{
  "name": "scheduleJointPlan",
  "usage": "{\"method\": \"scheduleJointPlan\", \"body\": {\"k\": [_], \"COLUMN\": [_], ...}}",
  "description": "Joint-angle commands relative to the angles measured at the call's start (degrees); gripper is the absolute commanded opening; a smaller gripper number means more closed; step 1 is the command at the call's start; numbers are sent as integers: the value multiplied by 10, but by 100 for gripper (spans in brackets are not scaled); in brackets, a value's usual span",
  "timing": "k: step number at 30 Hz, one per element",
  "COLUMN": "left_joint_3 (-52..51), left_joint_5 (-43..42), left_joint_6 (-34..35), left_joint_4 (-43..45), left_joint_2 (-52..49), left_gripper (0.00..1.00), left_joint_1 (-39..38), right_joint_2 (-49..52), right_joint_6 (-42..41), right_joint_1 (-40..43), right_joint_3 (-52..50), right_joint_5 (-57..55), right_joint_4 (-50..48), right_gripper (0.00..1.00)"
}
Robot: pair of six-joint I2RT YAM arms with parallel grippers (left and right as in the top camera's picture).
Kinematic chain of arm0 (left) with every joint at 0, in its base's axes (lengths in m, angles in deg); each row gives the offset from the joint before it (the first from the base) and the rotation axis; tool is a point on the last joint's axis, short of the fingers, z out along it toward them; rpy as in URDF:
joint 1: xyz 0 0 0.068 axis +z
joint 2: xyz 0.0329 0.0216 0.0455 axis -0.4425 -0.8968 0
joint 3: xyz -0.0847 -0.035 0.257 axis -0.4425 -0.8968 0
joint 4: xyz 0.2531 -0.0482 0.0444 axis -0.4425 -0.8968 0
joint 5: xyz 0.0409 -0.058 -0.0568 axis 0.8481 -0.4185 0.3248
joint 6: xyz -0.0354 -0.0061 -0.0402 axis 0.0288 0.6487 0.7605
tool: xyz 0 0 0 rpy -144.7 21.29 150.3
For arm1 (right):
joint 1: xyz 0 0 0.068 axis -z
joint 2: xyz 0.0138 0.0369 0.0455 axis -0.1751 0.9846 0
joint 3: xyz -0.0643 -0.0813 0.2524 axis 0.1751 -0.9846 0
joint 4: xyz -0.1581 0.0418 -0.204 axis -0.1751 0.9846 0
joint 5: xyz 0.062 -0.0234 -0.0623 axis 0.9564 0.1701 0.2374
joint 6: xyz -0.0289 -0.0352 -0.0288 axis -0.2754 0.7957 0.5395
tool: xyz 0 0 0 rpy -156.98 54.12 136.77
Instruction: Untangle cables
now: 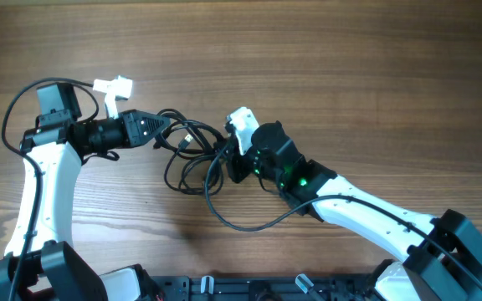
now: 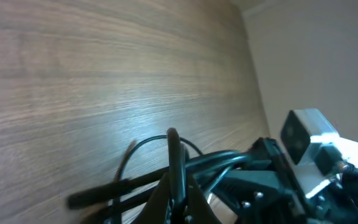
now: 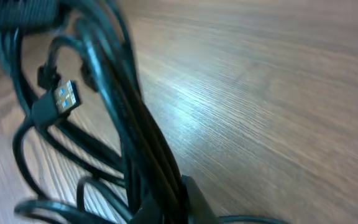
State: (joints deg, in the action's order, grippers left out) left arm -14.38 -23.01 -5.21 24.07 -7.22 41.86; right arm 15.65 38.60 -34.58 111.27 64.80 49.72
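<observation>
A: What's hard to make out?

B: The left gripper (image 1: 164, 124) has its tips buried in strands, pinched tight on the cables (image 1: 192, 159); both wrist views are blurred; the right gripper (image 1: 227, 159), cut off in its own view, clamps the same bunch.

A: And the cables?

B: A black knot of loops held above the table (image 1: 350, 67), between the grippers; a USB plug (image 3: 65, 98) sticks out.

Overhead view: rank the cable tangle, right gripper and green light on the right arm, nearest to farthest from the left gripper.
From the left gripper:
1. cable tangle: at its tip, mid-table.
2. right gripper: on the tangle's other side.
3. green light: farther back along the right arm, toward the lower right of the view.
</observation>
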Motion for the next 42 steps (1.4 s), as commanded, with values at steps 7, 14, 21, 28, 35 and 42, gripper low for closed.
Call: {"method": "scheduleJointPlan", "body": {"k": [7,14,21,28,35,42], "left_joint_3": [15,15,15,15,15,15], "left_joint_5": [232,251,249,244,247,246], "left_joint_6": [229,288,400,507,531,409], "left_joint_4": [14,14,12,9,9,11], "left_joint_2": [14,14,14,14,14,14], "left_gripper": [4,4,4,4,4,4], "left_joint_1": [13,13,13,13,13,13], "right_joint_2": [9,9,9,9,9,9], "right_joint_6": [-155,-221,-341,-355,-384,-300], "right_joint_1": [5,5,5,5,5,5], "right_joint_3": [-14,-14,-14,-14,-14,-14], "right_joint_5": [-86,-101,-105,-105,-120,-120], "right_joint_4": [10,10,22,30,44,45], "right_gripper": [4,4,4,4,4,67]}}
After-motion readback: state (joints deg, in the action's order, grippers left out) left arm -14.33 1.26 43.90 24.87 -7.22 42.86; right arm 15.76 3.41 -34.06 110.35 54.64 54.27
